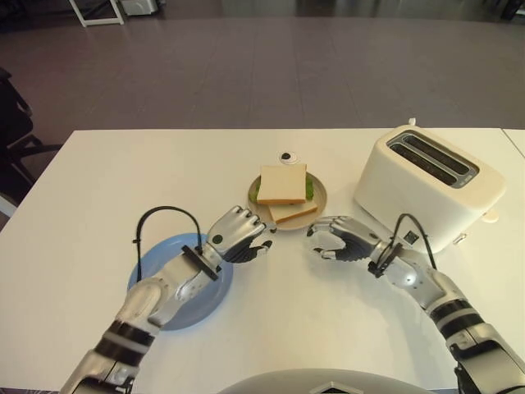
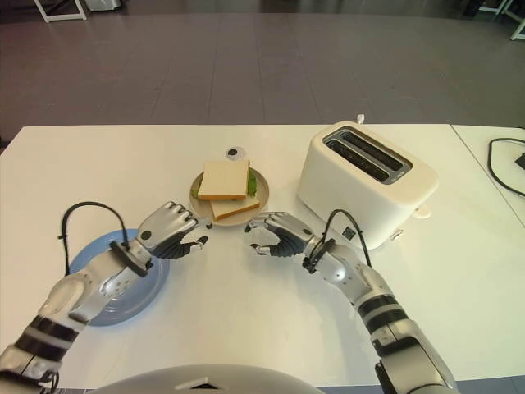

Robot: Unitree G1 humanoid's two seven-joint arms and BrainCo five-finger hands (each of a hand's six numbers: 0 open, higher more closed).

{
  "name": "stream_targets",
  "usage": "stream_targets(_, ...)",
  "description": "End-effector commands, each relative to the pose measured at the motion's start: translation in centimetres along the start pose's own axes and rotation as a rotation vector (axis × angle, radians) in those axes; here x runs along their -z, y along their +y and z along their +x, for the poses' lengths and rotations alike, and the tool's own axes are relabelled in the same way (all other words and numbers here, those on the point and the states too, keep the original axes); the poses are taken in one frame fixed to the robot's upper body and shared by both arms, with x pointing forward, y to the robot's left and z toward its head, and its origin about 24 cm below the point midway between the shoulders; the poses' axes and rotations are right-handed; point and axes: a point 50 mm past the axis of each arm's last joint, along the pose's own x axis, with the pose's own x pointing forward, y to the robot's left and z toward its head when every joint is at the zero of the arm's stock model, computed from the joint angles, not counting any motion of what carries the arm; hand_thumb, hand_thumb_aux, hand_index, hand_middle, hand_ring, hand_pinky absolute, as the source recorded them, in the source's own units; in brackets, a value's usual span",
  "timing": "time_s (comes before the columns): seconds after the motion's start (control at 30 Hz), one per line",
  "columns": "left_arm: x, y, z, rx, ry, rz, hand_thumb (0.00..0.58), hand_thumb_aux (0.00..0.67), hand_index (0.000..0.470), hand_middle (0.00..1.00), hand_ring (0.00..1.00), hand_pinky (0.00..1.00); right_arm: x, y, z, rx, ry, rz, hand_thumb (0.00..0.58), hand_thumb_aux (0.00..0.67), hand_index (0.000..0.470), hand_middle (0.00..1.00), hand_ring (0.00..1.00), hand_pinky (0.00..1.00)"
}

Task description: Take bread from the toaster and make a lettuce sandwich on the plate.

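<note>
Left eye view: top bread (image 1: 283, 183) hides most lettuce (image 1: 309, 189).

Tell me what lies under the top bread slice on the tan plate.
Green lettuce shows at both side edges, and a second slice juts out below, resting on the tan plate. The top slice hides the lettuce's middle.

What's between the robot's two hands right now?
Only bare table between the left hand and right hand, as both eye views show. The sandwich sits farther back, beyond the gap, not in it.
</note>
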Motion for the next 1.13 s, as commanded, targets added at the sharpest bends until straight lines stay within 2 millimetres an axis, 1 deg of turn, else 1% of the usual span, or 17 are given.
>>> stream_targets(0.03, -3.2, 1.9, -3.7, -0.162, 0.056, -0.398, 0.0, 0.0, 0.0, 0.0, 0.0, 0.0, -1.3, -2.7, -2.8, 0.234, -0.074, 0.364, 0.0, 0.0, 0.0, 0.0, 0.0, 0.0)
stream_targets(0.07, -3.3, 1.2, -4.2, -0.203, 0.087, -0.534, 0.0, 0.0, 0.0, 0.0, 0.0, 0.0, -1.4, -2.6, -2.8, 0.277, -0.094, 0.469, 0.0, 0.0, 0.0, 0.0, 0.0, 0.0)
stream_targets(0.1, -3.3, 0.2, -4.5, -0.258, 0.111, -0.718, 0.0, 0.0, 0.0, 0.0, 0.0, 0.0, -1.4, -2.4, -2.7, 0.296, -0.109, 0.545, 0.0, 0.0, 0.0, 0.0, 0.0, 0.0)
stream_targets(0.17, -3.0, -1.3, -4.7, -0.311, 0.135, -0.935, 0.0, 0.0, 0.0, 0.0, 0.0, 0.0, -1.7, -1.9, -2.3, 0.293, -0.145, 0.634, 0.0, 0.0, 0.0, 0.0, 0.0, 0.0)
stream_targets(0.2, -3.0, -1.5, -4.7, -0.333, 0.124, -1.005, 0.0, 0.0, 0.0, 0.0, 0.0, 0.0, -1.9, -1.7, -2.2, 0.279, -0.165, 0.657, 0.0, 0.0, 0.0, 0.0, 0.0, 0.0)
stream_targets(0.3, -2.9, -1.5, -5.1, -0.374, 0.093, -1.119, 0.0, 0.0, 0.0, 0.0, 0.0, 0.0, -2.3, -1.3, -2.7, 0.252, -0.188, 0.677, 0.0, 0.0, 0.0, 0.0, 0.0, 0.0)
stream_targets(0.43, -3.0, -1.6, -5.3, -0.383, 0.087, -1.181, 0.0, 0.0, 0.0, 0.0, 0.0, 0.0, -2.5, -1.1, -3.2, 0.236, -0.205, 0.711, 0.0, 0.0, 0.0, 0.0, 0.0, 0.0)
stream_targets(0.57, -3.2, -1.9, -5.2, -0.363, 0.092, -1.188, 0.0, 0.0, 0.0, 0.0, 0.0, 0.0, -2.8, -1.1, -3.2, 0.216, -0.222, 0.723, 0.0, 0.0, 0.0, 0.0, 0.0, 0.0)
stream_targets(0.73, -3.0, -1.2, -5.2, -0.435, 0.089, -1.275, 0.0, 0.0, 0.0, 0.0, 0.0, 0.0, -2.1, -1.2, -2.9, 0.256, -0.169, 0.741, 0.0, 0.0, 0.0, 0.0, 0.0, 0.0)
stream_targets(0.97, -2.9, -1.8, -5.2, -0.406, 0.117, -1.284, 0.0, 0.0, 0.0, 0.0, 0.0, 0.0, -1.8, -1.5, -2.4, 0.293, -0.155, 0.835, 0.0, 0.0, 0.0, 0.0, 0.0, 0.0)
stream_targets(1.03, -2.9, -1.7, -5.1, -0.43, 0.121, -1.276, 0.0, 0.0, 0.0, 0.0, 0.0, 0.0, -1.8, -1.5, -2.4, 0.273, -0.169, 0.876, 0.0, 0.0, 0.0, 0.0, 0.0, 0.0)
stream_targets(1.13, -2.4, -1.4, -5.2, -0.468, 0.125, -1.278, 0.0, 0.0, 0.0, 0.0, 0.0, 0.0, -2.3, -1.4, -2.9, 0.222, -0.226, 0.922, 0.0, 0.0, 0.0, 0.0, 0.0, 0.0)
